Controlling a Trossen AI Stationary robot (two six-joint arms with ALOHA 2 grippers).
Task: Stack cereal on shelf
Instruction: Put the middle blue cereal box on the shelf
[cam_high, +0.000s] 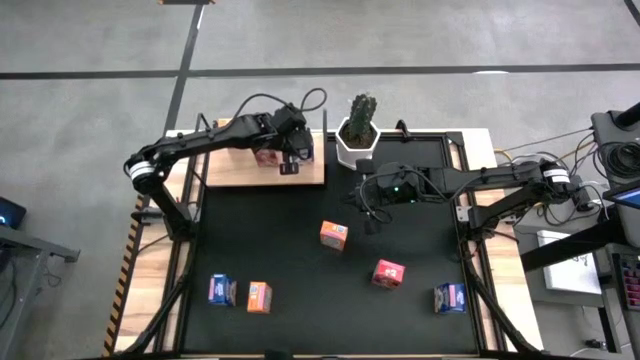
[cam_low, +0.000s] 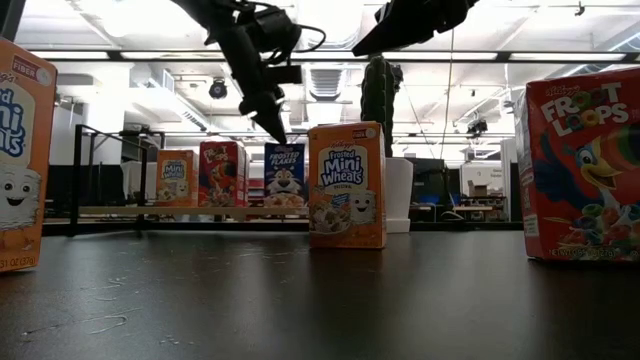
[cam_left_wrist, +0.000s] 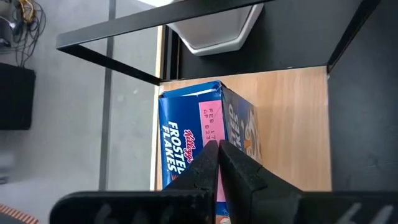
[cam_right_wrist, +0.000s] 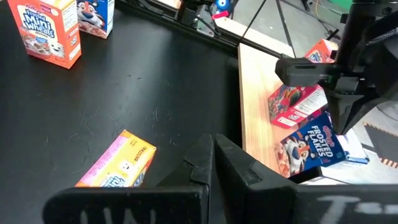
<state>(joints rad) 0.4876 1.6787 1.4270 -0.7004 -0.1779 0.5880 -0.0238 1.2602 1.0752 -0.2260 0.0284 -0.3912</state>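
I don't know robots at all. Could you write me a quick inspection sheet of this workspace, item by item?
Surface: black mat on a wooden table.
Job's things: light-wood shelf at the back left, holding an orange, a red and a blue Frosted Flakes box; five cereal boxes stand on the mat, among them an orange Mini-Wheats box and a red Froot Loops box.
Clutter: potted cactus beside the shelf.
Grippers: left gripper above the shelf boxes, jaws shut, empty; right gripper over the mat, jaws shut, empty.
Cables: loops on both arms.
Surroundings: grey floor, equipment at right.
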